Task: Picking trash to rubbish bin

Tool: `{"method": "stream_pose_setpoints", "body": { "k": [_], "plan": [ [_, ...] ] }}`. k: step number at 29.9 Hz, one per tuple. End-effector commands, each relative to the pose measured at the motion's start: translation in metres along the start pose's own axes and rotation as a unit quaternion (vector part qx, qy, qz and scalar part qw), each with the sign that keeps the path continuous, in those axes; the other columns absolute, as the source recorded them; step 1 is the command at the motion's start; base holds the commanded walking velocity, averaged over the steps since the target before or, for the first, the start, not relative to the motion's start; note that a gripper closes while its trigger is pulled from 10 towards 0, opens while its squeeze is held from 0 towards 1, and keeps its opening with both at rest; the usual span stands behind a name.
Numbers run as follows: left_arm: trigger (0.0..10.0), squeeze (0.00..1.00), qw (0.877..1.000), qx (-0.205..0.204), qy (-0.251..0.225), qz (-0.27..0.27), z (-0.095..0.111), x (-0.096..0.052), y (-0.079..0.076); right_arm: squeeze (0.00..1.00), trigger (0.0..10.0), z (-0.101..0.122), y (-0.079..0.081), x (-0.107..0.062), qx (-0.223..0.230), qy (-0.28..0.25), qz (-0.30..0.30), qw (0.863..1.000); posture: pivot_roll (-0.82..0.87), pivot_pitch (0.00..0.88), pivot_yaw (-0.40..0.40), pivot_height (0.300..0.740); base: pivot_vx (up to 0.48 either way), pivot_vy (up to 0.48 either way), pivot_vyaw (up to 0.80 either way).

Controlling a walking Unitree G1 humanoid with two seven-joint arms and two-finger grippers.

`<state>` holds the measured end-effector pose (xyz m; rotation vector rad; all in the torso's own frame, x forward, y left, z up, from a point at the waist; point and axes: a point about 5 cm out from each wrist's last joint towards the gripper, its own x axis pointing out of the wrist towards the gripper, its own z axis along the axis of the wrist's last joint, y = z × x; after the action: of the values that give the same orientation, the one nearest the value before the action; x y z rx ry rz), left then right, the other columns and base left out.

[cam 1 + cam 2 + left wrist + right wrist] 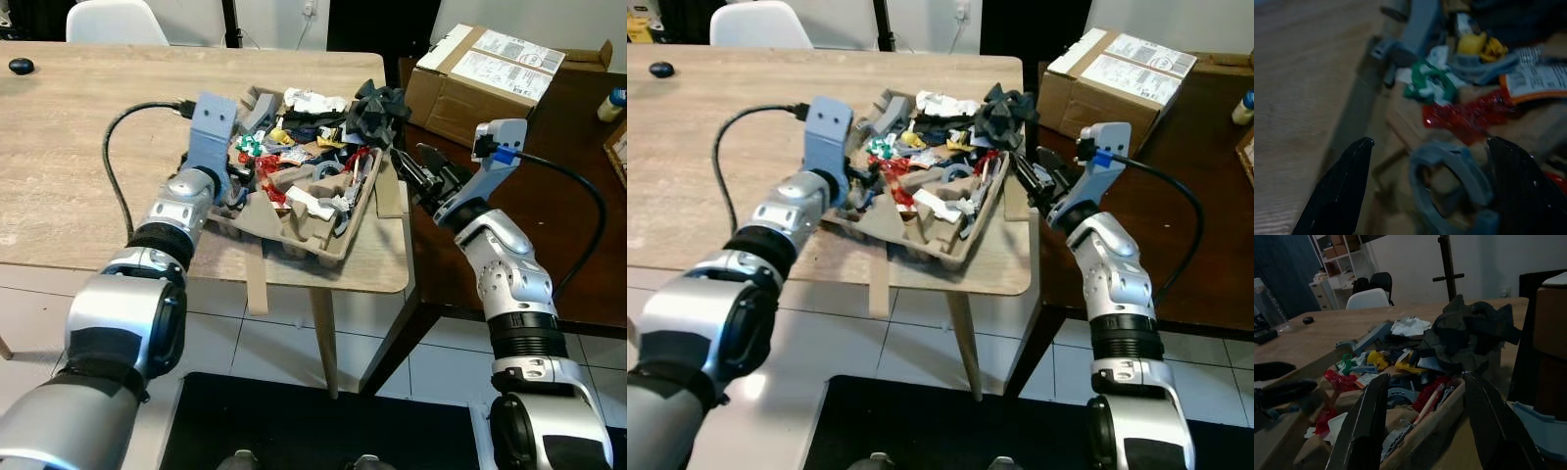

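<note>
We are bent over the corner of a light wooden tabletop, where a cardboard tray sits heaped with trash: a red wrapper, a green and white scrap, a yellow piece, white crumpled paper, a dark crumpled bag at the far right corner, and a grey plastic ring.

Our left pincer is at the tray's left edge, reaching in among the trash. Its two black fingers stand spread apart, one over the tray's rim beside the tabletop, the other over the pile, with the grey ring lying between them. We cannot tell whether either finger touches the ring.

Our right pincer is at the tray's right side, just off the tabletop corner. Its fingers are also spread wide, and in the right wrist view the tray's near wall and a thin stick-like piece lie between them, with the dark bag beyond. It grips nothing.

To the right a dark brown table carries a cardboard box with white labels. A white chair stands behind the tabletop, and a small black object lies near its far left edge. A strip of cardboard hangs down over the tabletop's front edge below the tray.
</note>
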<state>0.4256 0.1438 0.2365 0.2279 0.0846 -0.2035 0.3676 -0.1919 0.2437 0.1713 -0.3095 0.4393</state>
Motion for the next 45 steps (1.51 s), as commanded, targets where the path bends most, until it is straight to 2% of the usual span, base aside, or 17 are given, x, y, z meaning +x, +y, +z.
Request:
{"method": "stream_pose_setpoints", "body": {
  "k": [1, 8, 9, 11, 12, 21, 30, 37, 39, 42, 45],
  "plan": [
    [10.0, 0.00, 1.000, 0.006, 0.025, -0.004, -0.006, 0.001, -0.005, 0.00, 10.0, -0.003, 0.000, -0.003, 0.003, 0.004, 0.002, 1.000, 0.08, 0.200, 0.042, 0.740, 0.000, 0.000, 0.00],
    [10.0, 0.00, 0.997, 0.014, 0.079, 0.022, -0.022, -0.001, -0.002, 0.00, 10.0, -0.003, 0.000, -0.003, 0.001, 0.005, 0.002, 1.000, 0.07, 0.199, 0.046, 0.740, 0.000, 0.000, 0.00],
    [8.0, 0.00, 0.996, 0.011, 0.087, 0.025, -0.024, -0.002, 0.000, 0.00, 10.0, -0.002, 0.000, -0.004, 0.001, 0.005, 0.002, 1.000, 0.07, 0.199, 0.046, 0.740, 0.000, 0.000, 0.00],
    [8.0, 0.00, 0.996, 0.008, 0.090, 0.027, -0.026, -0.002, 0.000, 0.00, 10.0, -0.002, 0.000, -0.004, 0.001, 0.004, 0.001, 1.000, 0.07, 0.199, 0.046, 0.740, 0.000, 0.000, 0.00],
    [0.0, 0.00, 0.995, 0.006, 0.098, 0.031, -0.028, -0.003, 0.002, 0.00, 10.0, -0.002, 0.000, -0.004, 0.001, 0.005, 0.001, 1.000, 0.07, 0.199, 0.046, 0.740, 0.000, 0.000, 0.00],
    [0.0, 0.00, 0.992, -0.011, 0.116, 0.039, -0.032, -0.004, 0.006, 0.00, 10.0, -0.001, -0.003, -0.004, -0.005, 0.005, -0.003, 1.000, 0.08, 0.200, 0.043, 0.740, 0.000, 0.000, 0.00],
    [0.0, 0.00, 0.993, -0.028, 0.103, 0.051, -0.025, -0.004, 0.009, 0.00, 10.0, 0.001, -0.006, -0.004, -0.010, 0.006, -0.006, 1.000, 0.07, 0.204, 0.043, 0.740, 0.000, 0.000, 0.00],
    [0.0, 0.00, 0.996, -0.040, 0.018, 0.081, 0.017, -0.003, 0.026, 0.00, 10.0, 0.004, -0.010, -0.005, -0.011, 0.002, -0.010, 1.000, 0.08, 0.208, 0.039, 0.740, 0.000, 0.000, 0.00],
    [0.0, 0.00, 0.996, -0.040, 0.018, 0.081, 0.017, -0.003, 0.026, 0.00, 10.0, 0.004, -0.010, -0.005, -0.011, 0.002, -0.010, 1.000, 0.08, 0.208, 0.039, 0.740, 0.000, 0.000, 0.00],
    [0.0, 0.00, 0.995, -0.053, -0.031, 0.081, 0.042, -0.005, 0.033, 0.00, 10.0, 0.005, -0.011, -0.004, -0.010, 0.001, -0.012, 1.000, 0.08, 0.210, 0.037, 0.740, 0.000, 0.000, 0.00],
    [0.0, 0.00, 0.995, -0.052, -0.041, 0.077, 0.047, -0.005, 0.032, 0.00, 10.0, 0.005, -0.011, -0.004, -0.010, 0.001, -0.012, 1.000, 0.08, 0.210, 0.037, 0.740, 0.000, 0.000, 0.00]
  ]
}}
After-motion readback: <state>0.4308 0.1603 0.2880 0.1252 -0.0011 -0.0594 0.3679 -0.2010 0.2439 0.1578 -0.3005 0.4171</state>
